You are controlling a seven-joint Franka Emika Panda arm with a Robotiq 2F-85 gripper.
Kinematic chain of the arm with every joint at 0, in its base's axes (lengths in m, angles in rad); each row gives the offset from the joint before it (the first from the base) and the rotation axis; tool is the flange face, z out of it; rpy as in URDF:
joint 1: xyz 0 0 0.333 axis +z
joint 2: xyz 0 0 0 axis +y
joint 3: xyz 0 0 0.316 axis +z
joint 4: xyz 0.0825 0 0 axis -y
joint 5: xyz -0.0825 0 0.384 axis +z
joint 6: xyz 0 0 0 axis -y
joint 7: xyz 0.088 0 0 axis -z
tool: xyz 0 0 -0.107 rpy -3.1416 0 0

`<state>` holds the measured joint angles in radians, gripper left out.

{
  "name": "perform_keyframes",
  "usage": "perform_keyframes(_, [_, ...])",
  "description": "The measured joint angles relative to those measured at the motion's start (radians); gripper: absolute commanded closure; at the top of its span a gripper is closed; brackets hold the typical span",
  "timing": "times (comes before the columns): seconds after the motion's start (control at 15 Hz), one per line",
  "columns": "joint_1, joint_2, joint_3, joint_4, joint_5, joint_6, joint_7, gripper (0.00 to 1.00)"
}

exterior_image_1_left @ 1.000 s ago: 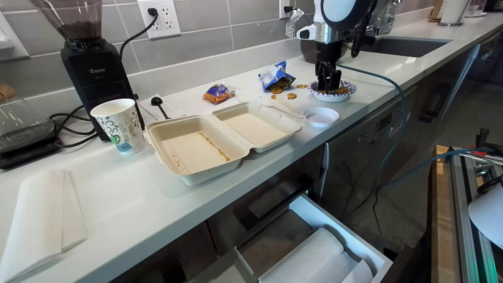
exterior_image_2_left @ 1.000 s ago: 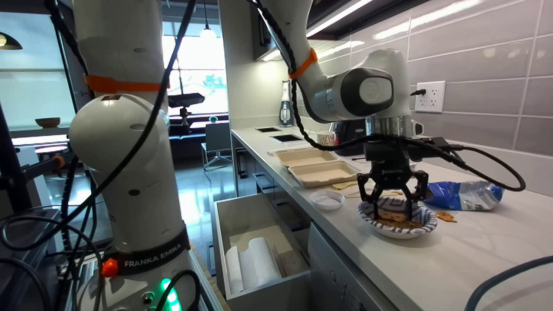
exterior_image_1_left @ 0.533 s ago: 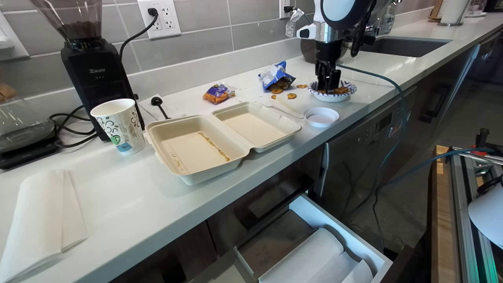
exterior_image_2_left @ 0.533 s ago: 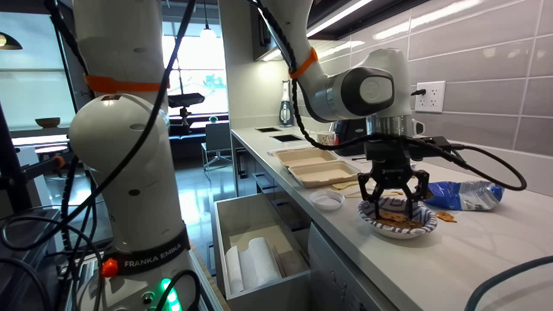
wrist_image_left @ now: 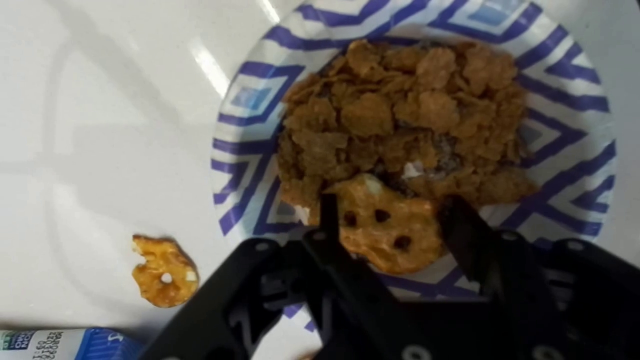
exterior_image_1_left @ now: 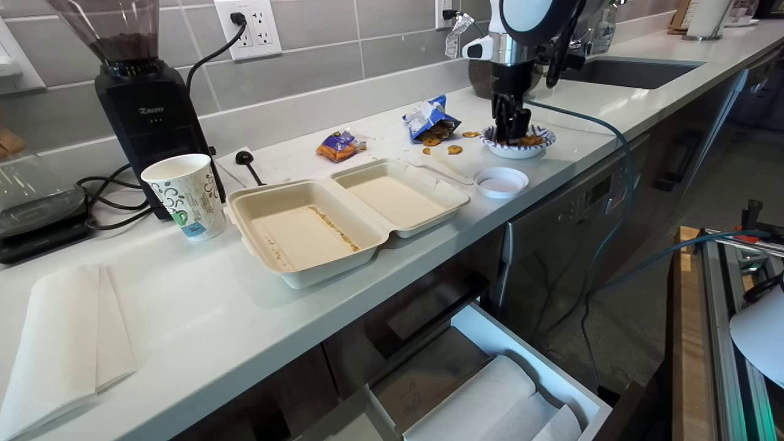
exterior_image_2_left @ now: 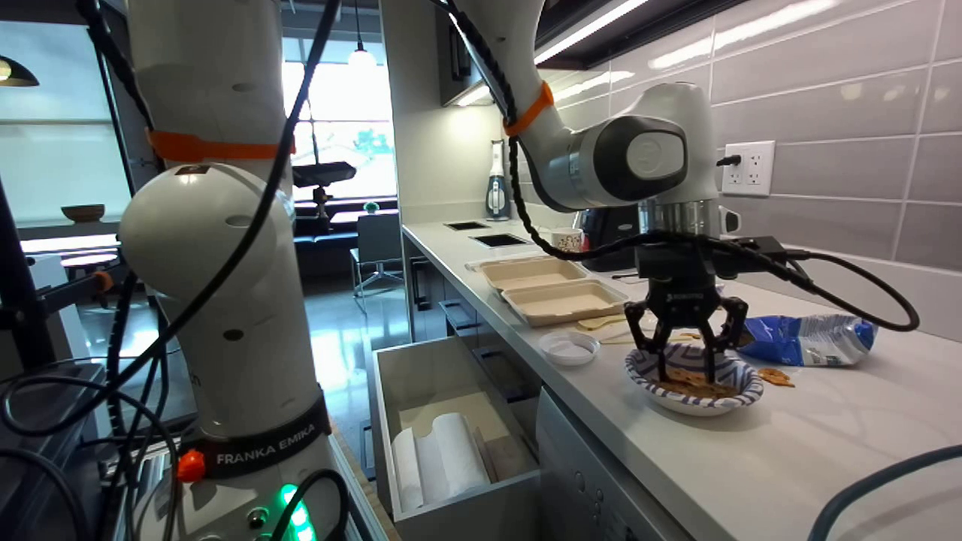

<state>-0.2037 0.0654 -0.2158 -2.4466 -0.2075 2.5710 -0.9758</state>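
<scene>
My gripper [exterior_image_1_left: 512, 139] points straight down into a paper bowl [exterior_image_1_left: 517, 153] with a blue zigzag rim. In an exterior view [exterior_image_2_left: 685, 378] its fingers are partly apart, tips inside the bowl [exterior_image_2_left: 695, 408]. In the wrist view [wrist_image_left: 390, 201] a golden pretzel crisp [wrist_image_left: 372, 237] with small holes lies between the fingers, its edges meeting both; whether it is gripped I cannot tell. Brown cereal flakes [wrist_image_left: 370, 112] fill the bowl beside it. A broken crisp [wrist_image_left: 172, 292] lies outside the bowl. The blue snack bag [wrist_image_left: 112, 345] lies nearby, spilling crisps [exterior_image_1_left: 454, 149] on the counter.
A white round lid or dish [exterior_image_1_left: 501, 184] and pale utensils [exterior_image_1_left: 450, 170] lie near the bowl. An open takeaway box [exterior_image_1_left: 398, 193], a small orange snack bag [exterior_image_1_left: 340, 147], a paper cup [exterior_image_1_left: 187, 196] and a coffee grinder [exterior_image_1_left: 147, 122] stand farther along. A drawer [exterior_image_2_left: 518, 496] hangs open below.
The fingers have drawn slightly closer together around the pretzel crisp in the bowl. The crisp shows less brightly between them, and the bowl has shifted very slightly. The arm has barely moved.
</scene>
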Motion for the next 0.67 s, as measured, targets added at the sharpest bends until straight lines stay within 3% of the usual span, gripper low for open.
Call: perform_keyframes(0.67, [-0.001, -0.005, 0.0, 0.0, 0.001, 0.0, -0.002, 0.39])
